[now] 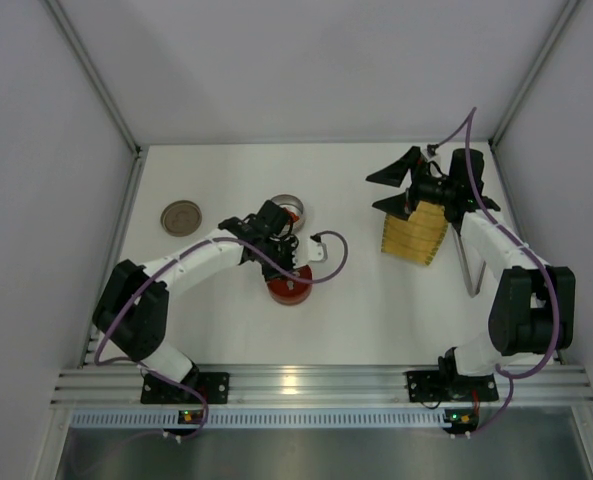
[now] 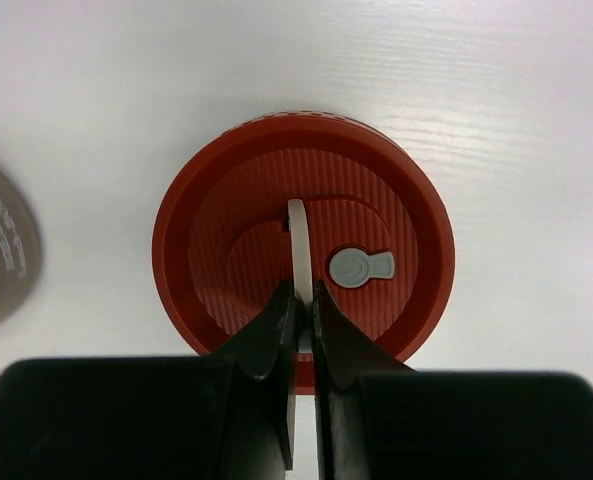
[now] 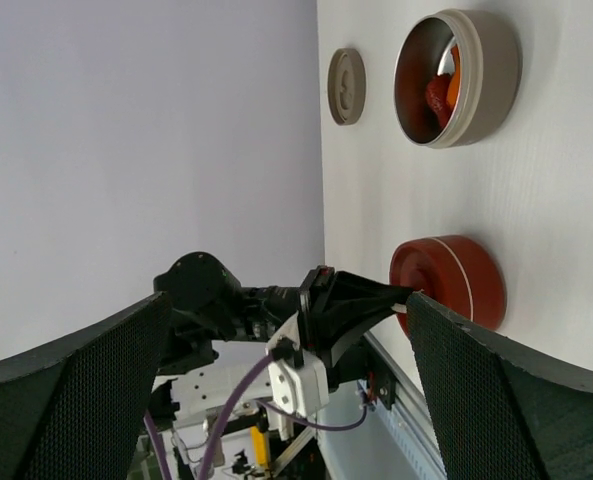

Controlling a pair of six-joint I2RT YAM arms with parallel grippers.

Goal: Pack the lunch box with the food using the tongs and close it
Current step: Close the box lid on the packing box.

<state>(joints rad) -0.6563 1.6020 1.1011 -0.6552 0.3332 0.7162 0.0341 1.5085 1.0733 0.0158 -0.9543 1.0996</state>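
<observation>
The lunch box [image 3: 461, 75] is a round grey-beige tin lying open, with red and orange food [image 3: 441, 92] inside it. In the top view the left arm partly covers the lunch box [image 1: 288, 208]. A round red container with its lid [image 2: 303, 245] on rests on the table in front of the box. My left gripper [image 2: 301, 290] is shut on the lid's thin white handle [image 2: 297, 240]. The tongs [image 1: 467, 268] lie on the table beside the right arm, with no gripper on them. My right gripper [image 1: 396, 190] hangs wide open and holds nothing, raised over the far end of the yellow tray.
A yellow woven tray [image 1: 414, 232] lies at the right, under the right gripper. A small flat grey-brown lid [image 1: 181, 217] sits at the far left. Grey walls enclose the white table [image 1: 376, 310] on three sides.
</observation>
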